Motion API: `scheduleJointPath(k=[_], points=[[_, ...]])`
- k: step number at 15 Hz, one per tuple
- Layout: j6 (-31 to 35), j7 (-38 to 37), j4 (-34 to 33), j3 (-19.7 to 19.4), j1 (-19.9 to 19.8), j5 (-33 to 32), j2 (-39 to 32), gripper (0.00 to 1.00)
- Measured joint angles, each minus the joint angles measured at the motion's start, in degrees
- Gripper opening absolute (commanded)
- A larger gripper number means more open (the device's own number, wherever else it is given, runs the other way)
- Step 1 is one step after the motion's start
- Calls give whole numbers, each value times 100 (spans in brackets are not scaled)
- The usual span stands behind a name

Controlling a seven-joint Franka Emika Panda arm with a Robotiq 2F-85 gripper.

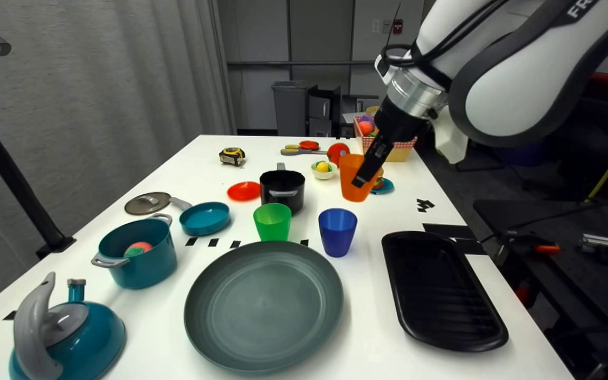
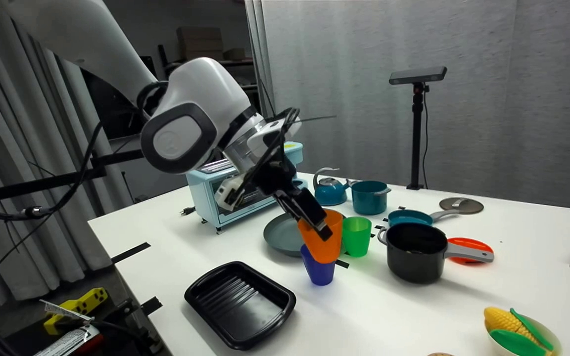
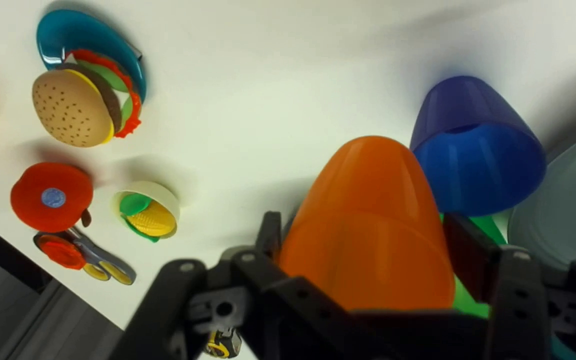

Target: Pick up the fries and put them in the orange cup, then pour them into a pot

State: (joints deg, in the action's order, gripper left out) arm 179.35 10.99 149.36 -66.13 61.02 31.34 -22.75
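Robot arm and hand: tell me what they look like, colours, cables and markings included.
The arm has rounded white shells, dark grey trim, a silver metal collar and black cables running along it. White letters, only "FR" readable, show on the dark trim. The hand is black, with blocky fingers.

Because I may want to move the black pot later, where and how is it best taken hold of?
Probably by the long grey handle of the black pot, from above, with the tool straddling it: the handle is slim and sticks out sideways from the broader, round body. The tool holds the orange cup, so it should first put that down.
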Motion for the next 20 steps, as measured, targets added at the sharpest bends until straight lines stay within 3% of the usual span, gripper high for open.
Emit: scheduleJointPath(k=[2,8,9,10,11,14,16,20], points=[[136,-333,7,471,-808,-640,37,56],[175,-405,-279,1222,-3316,-2229,280,56],[166,-382,-377,1392,-3743,-2454,324,95],[162,-228,-483,1600,-4172,-2514,363,57],[153,23,-595,1842,-4606,-2513,401,60],[109,806,-973,2621,-5885,-2492,490,53],[188,597,-984,3155,-6250,-2723,432,53],[564,-308,-952,4213,-6037,-2798,-156,53]])
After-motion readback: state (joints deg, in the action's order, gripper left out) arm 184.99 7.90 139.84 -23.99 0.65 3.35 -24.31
